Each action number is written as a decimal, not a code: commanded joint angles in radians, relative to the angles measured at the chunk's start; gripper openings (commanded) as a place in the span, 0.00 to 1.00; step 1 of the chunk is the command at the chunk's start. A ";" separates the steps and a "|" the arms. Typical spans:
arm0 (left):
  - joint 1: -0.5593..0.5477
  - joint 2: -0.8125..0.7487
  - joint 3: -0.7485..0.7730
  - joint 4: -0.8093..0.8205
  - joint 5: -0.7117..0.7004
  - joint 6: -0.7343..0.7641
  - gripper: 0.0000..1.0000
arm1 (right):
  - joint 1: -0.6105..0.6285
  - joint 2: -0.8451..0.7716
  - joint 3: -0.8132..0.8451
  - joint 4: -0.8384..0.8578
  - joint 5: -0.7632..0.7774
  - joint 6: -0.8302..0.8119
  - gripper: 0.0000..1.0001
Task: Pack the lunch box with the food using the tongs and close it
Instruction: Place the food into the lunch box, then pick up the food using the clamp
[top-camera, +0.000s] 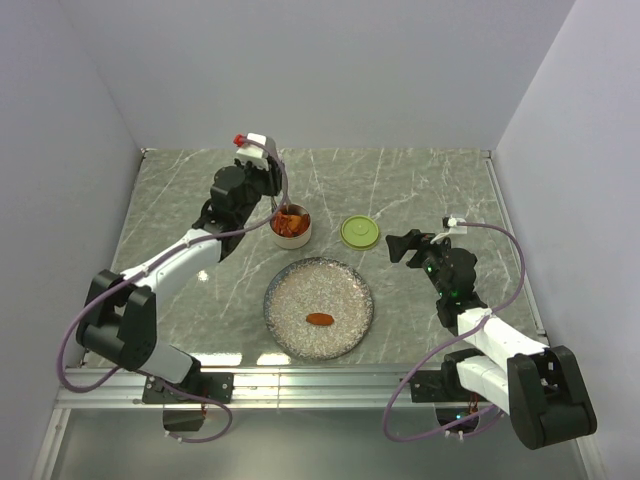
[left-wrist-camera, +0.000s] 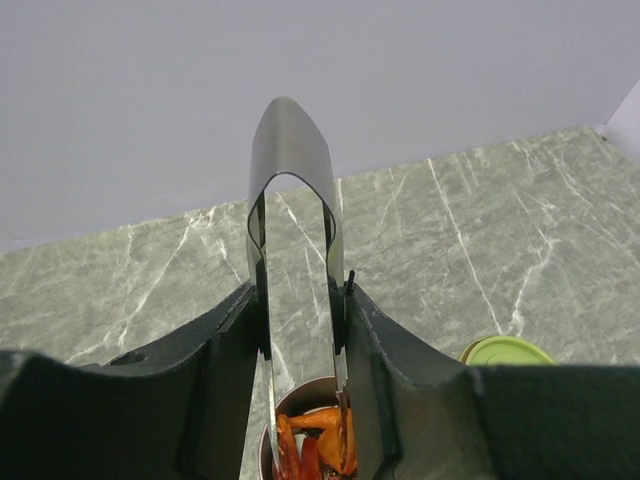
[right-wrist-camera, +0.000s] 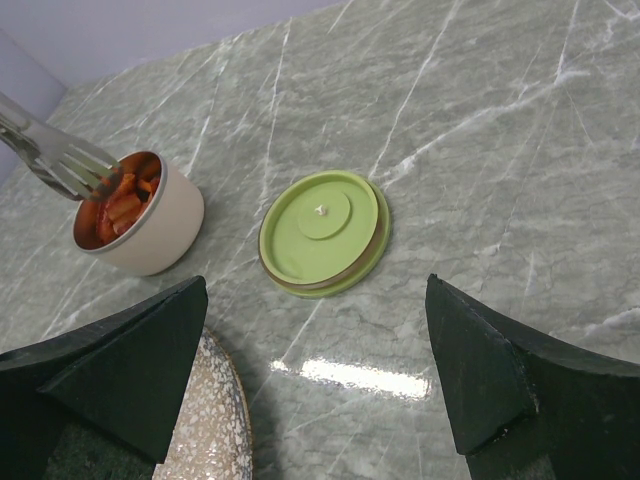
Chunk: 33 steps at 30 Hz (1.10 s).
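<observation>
The left claw (left-wrist-camera: 300, 322) is partly shut, pinching the long thin grey metal tongs (left-wrist-camera: 290, 140). Their tips dip into the small round pale lunch box (right-wrist-camera: 152, 238), likely to drop orange food chunks (right-wrist-camera: 120, 205). One chunk (top-camera: 320, 319) sits on the speckled grey plate (top-camera: 290, 298). The right claw (right-wrist-camera: 315, 330) is wide open and empty by the round lime-green lid (right-wrist-camera: 322, 232), probably to close it. No writing shows.

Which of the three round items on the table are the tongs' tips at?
The small lunch box, filled with orange food, under the tongs. The green lid beside it lies bare, and the speckled plate holds just one piece.
</observation>
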 joint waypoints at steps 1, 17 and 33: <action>-0.014 -0.092 -0.028 0.100 -0.007 -0.005 0.41 | 0.011 0.011 0.051 0.019 0.004 -0.014 0.96; -0.261 -0.337 -0.252 0.002 -0.231 -0.029 0.38 | 0.012 0.008 0.066 0.005 0.008 -0.022 0.96; -0.594 -0.551 -0.432 -0.212 -0.519 -0.212 0.37 | 0.011 -0.034 0.052 0.019 -0.044 -0.014 0.96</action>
